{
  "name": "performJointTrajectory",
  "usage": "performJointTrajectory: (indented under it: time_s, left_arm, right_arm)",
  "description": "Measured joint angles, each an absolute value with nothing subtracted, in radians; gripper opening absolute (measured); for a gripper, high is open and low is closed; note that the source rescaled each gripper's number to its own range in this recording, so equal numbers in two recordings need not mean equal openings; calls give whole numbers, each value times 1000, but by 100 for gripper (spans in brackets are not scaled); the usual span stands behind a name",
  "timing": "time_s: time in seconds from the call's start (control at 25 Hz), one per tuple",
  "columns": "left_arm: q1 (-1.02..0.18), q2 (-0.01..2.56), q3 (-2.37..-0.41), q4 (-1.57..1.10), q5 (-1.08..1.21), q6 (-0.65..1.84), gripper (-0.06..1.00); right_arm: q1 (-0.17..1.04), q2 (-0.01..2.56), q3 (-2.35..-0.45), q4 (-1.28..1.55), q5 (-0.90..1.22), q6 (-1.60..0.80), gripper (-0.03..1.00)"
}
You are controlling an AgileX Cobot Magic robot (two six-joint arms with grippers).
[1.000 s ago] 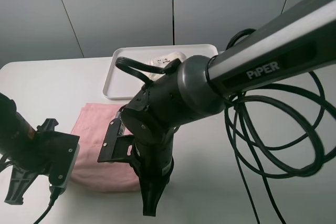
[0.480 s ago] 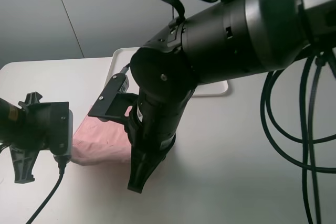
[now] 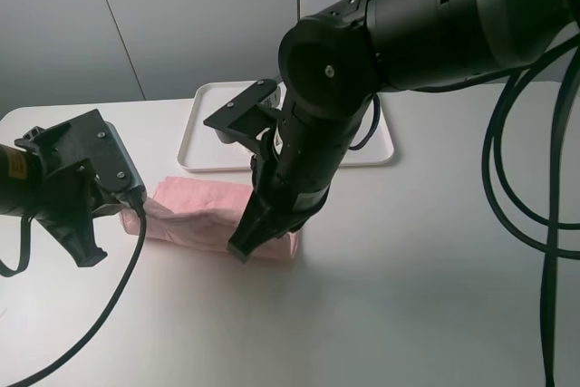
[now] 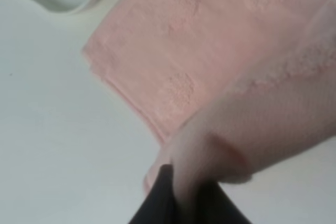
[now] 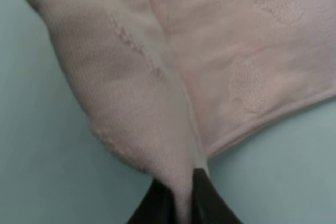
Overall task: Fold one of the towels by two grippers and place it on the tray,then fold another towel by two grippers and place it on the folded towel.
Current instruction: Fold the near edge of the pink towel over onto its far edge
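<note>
Right end effector [image 3: 242,246] pinching pink towel [image 3: 195,215]; white tray [image 3: 207,144] behind, partly hidden

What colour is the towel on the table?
The towel is pale pink with a faint embossed pattern, clearest in the right wrist view.

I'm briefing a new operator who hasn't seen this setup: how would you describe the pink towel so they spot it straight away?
On the white table, look just on the near side of the white tray. There lies the pink towel, a long folded strip pinched by the left gripper and the right gripper. It is the only pink, soft thing there.
</note>
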State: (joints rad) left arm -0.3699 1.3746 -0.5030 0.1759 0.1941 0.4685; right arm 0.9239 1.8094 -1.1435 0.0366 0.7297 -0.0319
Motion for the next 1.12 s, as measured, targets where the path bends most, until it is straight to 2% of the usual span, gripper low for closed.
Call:
performJointTrajectory:
  time_s: [0.52,0.72,0.8,0.88,0.96,1.12]
  left_arm:
    - [-370,1524,-600,174,146,324,1]
    - [-370,1609,-641,174,146,287,14]
    - [-366,1620,-653,174,128,271,20]
    - [-351,1625,-654,174,98,234,27]
    - [-313,1627,-657,174,65,182,37]
    - [-236,1637,-660,174,45,100,74]
  right_arm:
    - [845,1868,-1144,28,601,91,1]
    - [815,1903,-1144,13,564,129,1]
    - [799,1921,-1144,8,541,158,5]
    - [778,1933,-1144,-9,508,177,17]
    - [760,1937,-1144,-16,484,187,34]
    - [752,1937,-1144,-24,466,204,74]
